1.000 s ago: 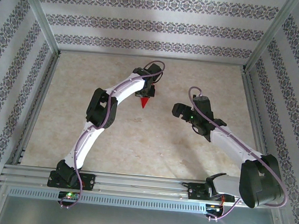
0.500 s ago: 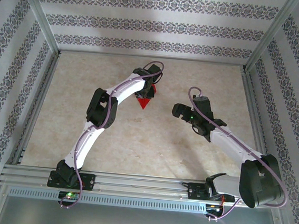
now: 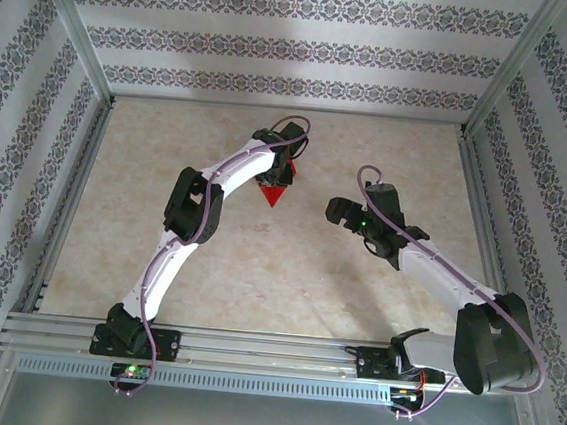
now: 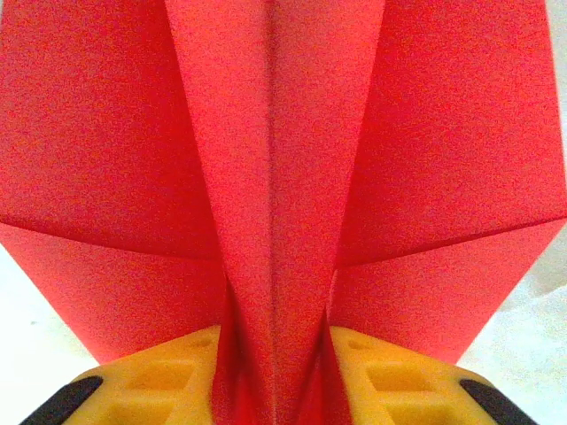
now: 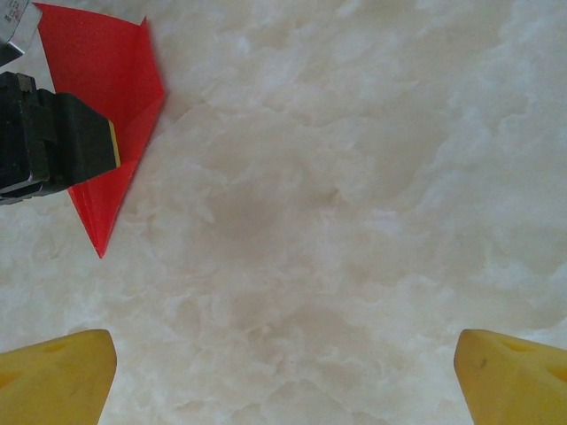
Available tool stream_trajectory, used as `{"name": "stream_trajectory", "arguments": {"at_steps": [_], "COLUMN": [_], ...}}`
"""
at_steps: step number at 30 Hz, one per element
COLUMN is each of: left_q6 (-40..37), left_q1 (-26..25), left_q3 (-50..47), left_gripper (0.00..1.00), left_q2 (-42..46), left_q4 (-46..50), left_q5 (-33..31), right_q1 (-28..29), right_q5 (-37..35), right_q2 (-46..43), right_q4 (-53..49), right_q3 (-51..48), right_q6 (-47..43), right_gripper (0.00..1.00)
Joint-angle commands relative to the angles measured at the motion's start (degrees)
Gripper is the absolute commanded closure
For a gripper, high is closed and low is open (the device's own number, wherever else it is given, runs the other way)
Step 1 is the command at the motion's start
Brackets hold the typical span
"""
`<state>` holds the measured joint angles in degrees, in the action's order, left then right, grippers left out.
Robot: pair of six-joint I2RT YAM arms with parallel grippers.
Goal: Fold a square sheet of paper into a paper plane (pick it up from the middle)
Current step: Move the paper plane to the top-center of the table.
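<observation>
A small bright red paper plane [image 3: 276,194], folded from thin matte paper into a sharp-tipped dart, sits at the far middle of the pale marbled desk [image 3: 258,270] under the left end effector [image 4: 276,359], its wings now spread into a wider triangle than a second ago, which suggests folding is finished and release has begun. The yellow jaws stand narrowly apart with the crisp centre keel between them; whether they grip it I cannot tell. The right end effector [image 5: 283,354] hangs wide and empty nearby.
</observation>
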<state>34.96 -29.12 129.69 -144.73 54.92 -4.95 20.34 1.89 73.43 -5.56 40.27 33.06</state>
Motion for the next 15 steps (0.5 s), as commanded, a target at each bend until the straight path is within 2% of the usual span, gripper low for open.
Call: {"name": "stream_trajectory", "arguments": {"at_steps": [1,15], "left_q6": [0.38,-0.24], "left_q1": [0.38,0.38], "left_q3": [1.98,2.10], "left_gripper": [0.67,0.54], "left_q2": [-1.19,5.66], "left_q4": [1.78,2.32], "left_q5": [0.20,-0.10], "right_q1": [-0.63,-0.64], "right_q5": [0.64,-0.04], "right_q2": [0.22,-0.19], "right_q4": [0.41,0.64], "right_q3": [-0.20,-0.28], "right_q6": [0.88,1.44], "right_gripper": [0.02,0.02]}}
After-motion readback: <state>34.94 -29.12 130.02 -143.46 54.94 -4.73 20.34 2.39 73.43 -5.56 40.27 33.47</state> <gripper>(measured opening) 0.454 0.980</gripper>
